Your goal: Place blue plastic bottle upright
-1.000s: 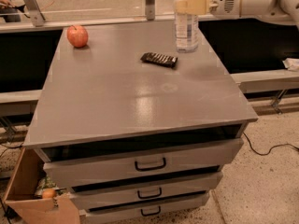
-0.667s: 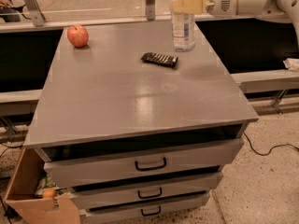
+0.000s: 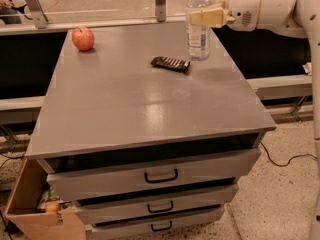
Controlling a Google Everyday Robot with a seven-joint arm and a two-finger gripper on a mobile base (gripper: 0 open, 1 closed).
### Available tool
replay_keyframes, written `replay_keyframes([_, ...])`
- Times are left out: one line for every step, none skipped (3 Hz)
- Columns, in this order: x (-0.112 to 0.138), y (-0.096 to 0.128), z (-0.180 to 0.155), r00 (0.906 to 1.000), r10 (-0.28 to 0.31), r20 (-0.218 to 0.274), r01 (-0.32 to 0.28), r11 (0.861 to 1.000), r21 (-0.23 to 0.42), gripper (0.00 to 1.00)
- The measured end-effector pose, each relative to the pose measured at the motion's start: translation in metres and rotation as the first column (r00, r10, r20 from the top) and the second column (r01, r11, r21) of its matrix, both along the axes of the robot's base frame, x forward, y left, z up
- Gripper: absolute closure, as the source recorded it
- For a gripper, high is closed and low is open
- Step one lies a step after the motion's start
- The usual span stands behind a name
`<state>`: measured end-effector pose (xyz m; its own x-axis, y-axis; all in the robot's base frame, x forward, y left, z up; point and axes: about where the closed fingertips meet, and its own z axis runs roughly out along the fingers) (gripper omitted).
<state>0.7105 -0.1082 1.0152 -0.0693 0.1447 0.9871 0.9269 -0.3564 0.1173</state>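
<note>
Cream two-finger gripper [image 3: 206, 17] clenched round clear pale-blue plastic bottle [image 3: 198, 41] near its shoulder; base directly below. Probably light, thin-walled, slippery: hold gently, mid-body.

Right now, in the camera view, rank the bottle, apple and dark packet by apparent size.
1. blue plastic bottle, held near its top by the gripper.
2. dark packet and apple: look alike, no clear order.

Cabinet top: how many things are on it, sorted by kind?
Bottles: 1, the blue plastic bottle, upright at the far right, with the end effector clasped round its upper part.
Fruit: 1, the apple at the far left.
Packets: 1, the dark wrapped packet beside the bottle.
Total: 3
</note>
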Motion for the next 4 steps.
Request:
replay_keyframes([-0.001,-0.014,-0.011,0.9977,0.042,0.053,-0.044,0.999,0.027,1.00])
replay_keyframes([-0.002,-0.035,-0.023,0.9964,0.051,0.067,-0.057,0.995,0.087,1.00])
replay_keyframes([-0.006,-0.055,-0.030,0.9965,0.048,0.068,-0.058,0.987,0.151,1.00])
replay_keyframes([-0.011,-0.069,-0.035,0.9960,0.060,0.066,-0.071,0.980,0.188,0.83])
